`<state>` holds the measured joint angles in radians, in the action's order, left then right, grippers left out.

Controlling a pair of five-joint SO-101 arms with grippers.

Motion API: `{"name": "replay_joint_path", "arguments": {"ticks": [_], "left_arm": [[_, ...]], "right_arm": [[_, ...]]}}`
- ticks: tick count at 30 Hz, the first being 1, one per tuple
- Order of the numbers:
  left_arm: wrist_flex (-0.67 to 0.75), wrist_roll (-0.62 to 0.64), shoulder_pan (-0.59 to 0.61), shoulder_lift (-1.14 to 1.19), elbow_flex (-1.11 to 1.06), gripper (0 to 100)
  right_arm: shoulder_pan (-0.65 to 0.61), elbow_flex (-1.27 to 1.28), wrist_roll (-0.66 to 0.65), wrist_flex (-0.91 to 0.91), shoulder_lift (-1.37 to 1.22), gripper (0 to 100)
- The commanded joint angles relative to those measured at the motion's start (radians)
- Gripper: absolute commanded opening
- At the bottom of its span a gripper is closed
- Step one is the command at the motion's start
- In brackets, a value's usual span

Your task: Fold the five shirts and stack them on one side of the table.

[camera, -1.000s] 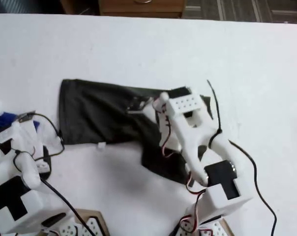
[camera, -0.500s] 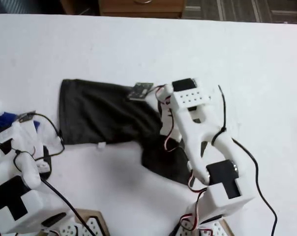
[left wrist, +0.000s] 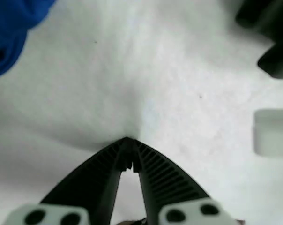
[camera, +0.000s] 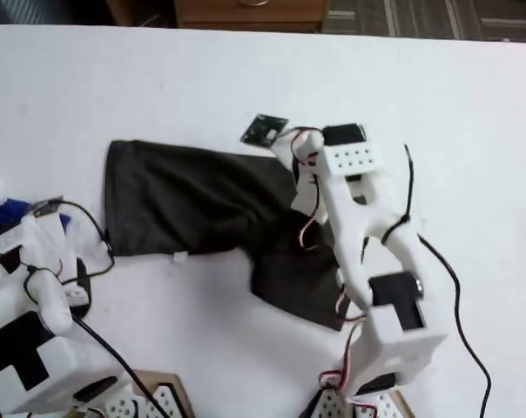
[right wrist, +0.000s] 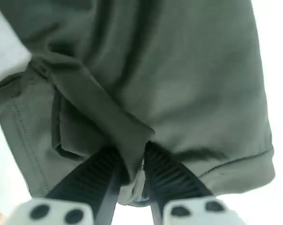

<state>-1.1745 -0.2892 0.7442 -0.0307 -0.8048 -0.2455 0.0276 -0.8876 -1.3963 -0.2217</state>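
A dark grey-green shirt [camera: 189,205] lies spread on the white table [camera: 158,78], with one part trailing toward the near side [camera: 289,283]. My right arm [camera: 359,209] stretches over the shirt's right end. In the right wrist view my right gripper [right wrist: 132,161] is shut on a raised fold of the shirt [right wrist: 179,84], and the cloth hangs in creases around the fingers. My left arm [camera: 28,305] sits folded at the near left corner. Its gripper [left wrist: 127,143] is shut on nothing, just above bare table.
A blue cloth [camera: 2,218] lies at the table's left edge, also seen as blue cloth [left wrist: 10,28] beside the left gripper. Black cables [camera: 93,239] run near the left arm. A wooden cabinet [camera: 250,13] stands beyond the far edge. The far and right table areas are bare.
My right arm has swung farther away and to the right, dragging the pinched fold of the shirt with it. The left arm has not moved.
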Motion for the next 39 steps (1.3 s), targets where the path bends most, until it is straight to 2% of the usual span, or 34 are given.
{"name": "replay_joint_path", "arguments": {"ticks": [1, 5, 8, 12, 17, 22, 29, 32, 36, 39], "left_arm": [[0.041, -0.003, -0.011, 0.003, -0.001, 2], [0.040, -0.003, -0.011, 0.003, -0.001, 2], [0.040, -0.003, -0.011, 0.003, 0.001, 2], [0.040, -0.003, -0.011, 0.003, 0.002, 2], [0.040, -0.003, -0.011, 0.003, 0.002, 2], [0.040, -0.003, -0.011, 0.003, 0.001, 2], [0.037, -0.003, -0.021, -0.005, 0.012, 2], [-0.011, -0.026, -0.110, -0.006, 0.079, 2], [-0.167, -0.005, -0.345, -0.037, 0.225, 2], [-0.178, 0.005, -0.519, -0.066, 0.308, 3]], "right_arm": [[0.041, -0.120, 0.009, -0.019, -0.082, 11.1], [0.097, -0.301, 0.009, -0.090, -0.199, 26.2], [0.125, -0.459, 0.005, -0.191, -0.249, 33.2], [0.150, -0.647, 0.005, -0.300, -0.289, 33.8], [0.211, -0.810, 0.005, -0.308, -0.343, 33.7], [0.269, -0.845, 0.003, -0.348, -0.392, 33.7], [0.259, -0.830, 0.003, -0.372, -0.394, 33.7], [0.249, -0.825, 0.006, -0.372, -0.398, 33.7], [0.249, -0.824, 0.009, -0.374, -0.401, 33.7], [0.249, -0.824, 0.012, -0.375, -0.401, 33.7]]}}
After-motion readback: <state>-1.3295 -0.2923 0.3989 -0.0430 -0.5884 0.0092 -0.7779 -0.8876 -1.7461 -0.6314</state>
